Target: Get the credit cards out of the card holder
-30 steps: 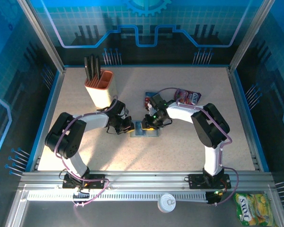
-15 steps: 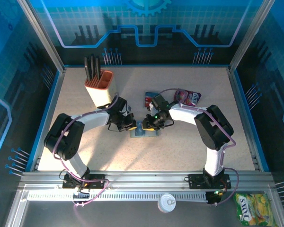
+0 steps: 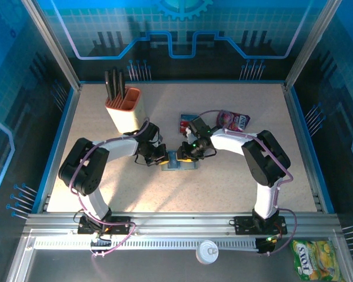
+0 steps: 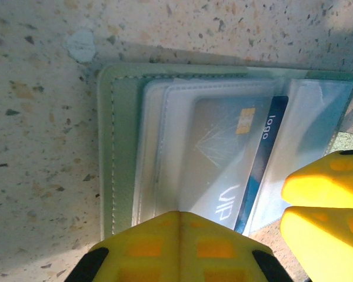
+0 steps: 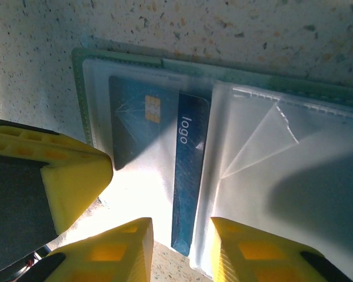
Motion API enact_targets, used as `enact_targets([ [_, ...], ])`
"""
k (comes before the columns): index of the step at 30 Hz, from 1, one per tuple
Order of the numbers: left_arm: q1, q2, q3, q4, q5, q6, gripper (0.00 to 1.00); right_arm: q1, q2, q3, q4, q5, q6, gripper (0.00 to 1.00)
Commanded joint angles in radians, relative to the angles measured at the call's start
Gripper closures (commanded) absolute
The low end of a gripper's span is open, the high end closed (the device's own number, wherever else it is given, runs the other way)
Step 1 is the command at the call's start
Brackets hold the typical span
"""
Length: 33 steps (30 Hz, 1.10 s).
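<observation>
At desk (image 3: 223, 188) centre, open card holder (image 3: 180, 163): left hand (image 4: 179, 216) clenched over its edge; right hand (image 5: 179, 235) parted, astride a blue card (image 5: 188, 176). Behind: pen cup (image 3: 123, 111), loose card (image 3: 186, 122), snack pouch (image 3: 233, 120).

- "logo", white letters running lengthwise on dark blue card (image 5: 191, 176), tucked in card holder (image 5: 82, 76) sleeve, at 3 o'clock of grey-blue chip card (image 5: 135, 126).
- Left wrist view: "VIP" on grey-blue chip card (image 4: 217, 170), under clear sleeve; "logo" on dark blue card (image 4: 265, 147).
- Top view, 5 o'clock corner: green-yellow packet (image 3: 316, 258), brand roughly "TOX'S", unsure.
- Pink pouch (image 3: 234, 121) print too small to read.
</observation>
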Motion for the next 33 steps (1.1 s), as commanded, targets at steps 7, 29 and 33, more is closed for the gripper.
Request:
enact_targets([
  [7, -0.003, 0.025, 0.003, -0.048, -0.028, 0.035, 1.0, -0.019, 0.04, -0.001, 0.047, -0.065, 0.029, 0.67],
  [29, -0.003, 0.041, -0.007, -0.037, -0.024, 0.023, 1.0, -0.025, 0.067, -0.041, 0.143, -0.127, 0.074, 0.72],
  [33, -0.003, 0.041, -0.01, -0.03, -0.025, 0.02, 1.0, -0.027, 0.051, -0.051, 0.158, -0.131, 0.089, 0.74],
])
